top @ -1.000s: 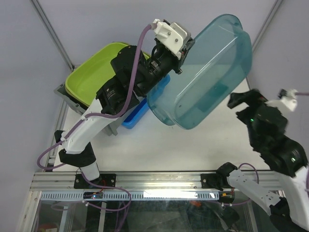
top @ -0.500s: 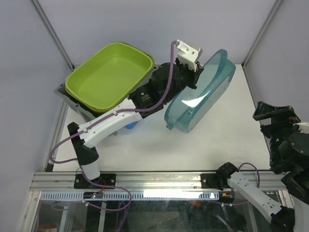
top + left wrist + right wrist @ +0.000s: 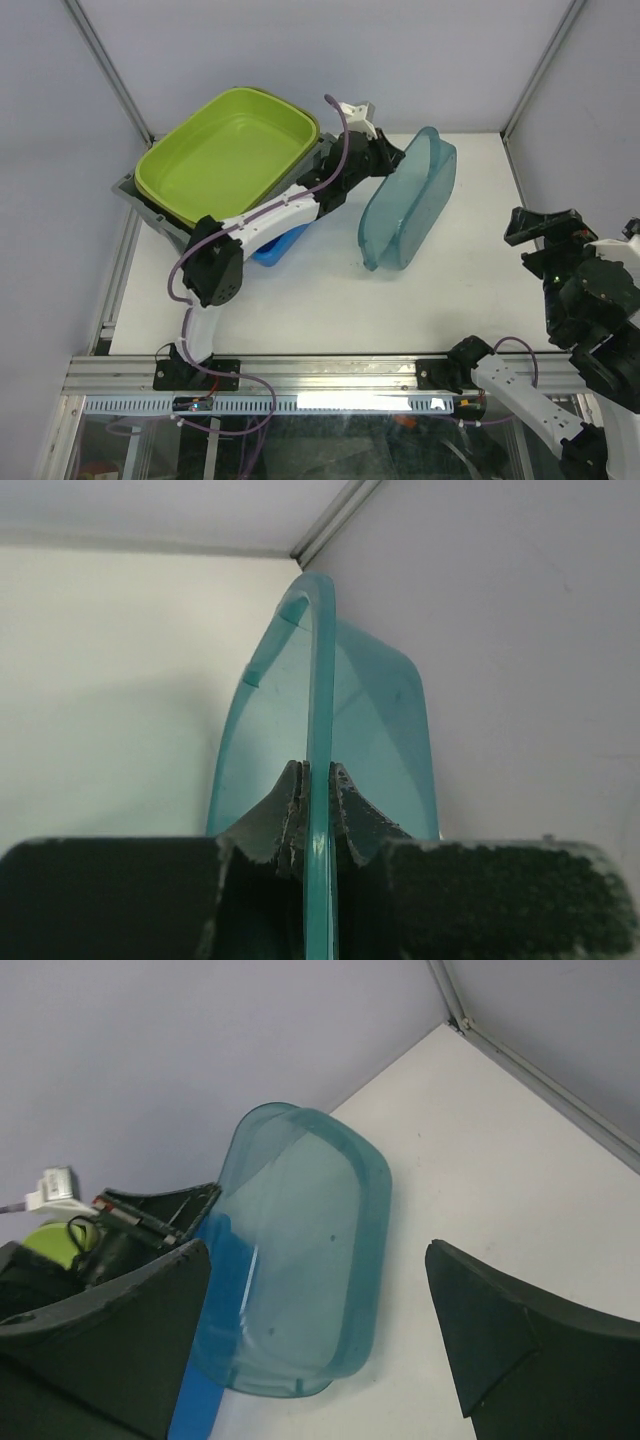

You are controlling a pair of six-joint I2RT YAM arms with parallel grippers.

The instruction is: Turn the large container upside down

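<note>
Robotics lab test cell, by every sign: left arm [image 3: 262, 215] and right arm [image 3: 590, 310], both trailing purple cables, bolted to a slotted aluminium rail [image 3: 330, 372] at the near edge of a white table [image 3: 450, 290]; blank pale panels [image 3: 420, 60] and metal frame posts [image 3: 108, 70] on three sides; a lime-green tub [image 3: 225, 150] and a teal tub [image 3: 405, 205] toward the back.

In view are 1 teal tub [image 3: 405, 210], 1 lime-green basin [image 3: 225, 160], 1 grey crate [image 3: 153, 211] and 1 blue tray [image 3: 281, 246].
</note>
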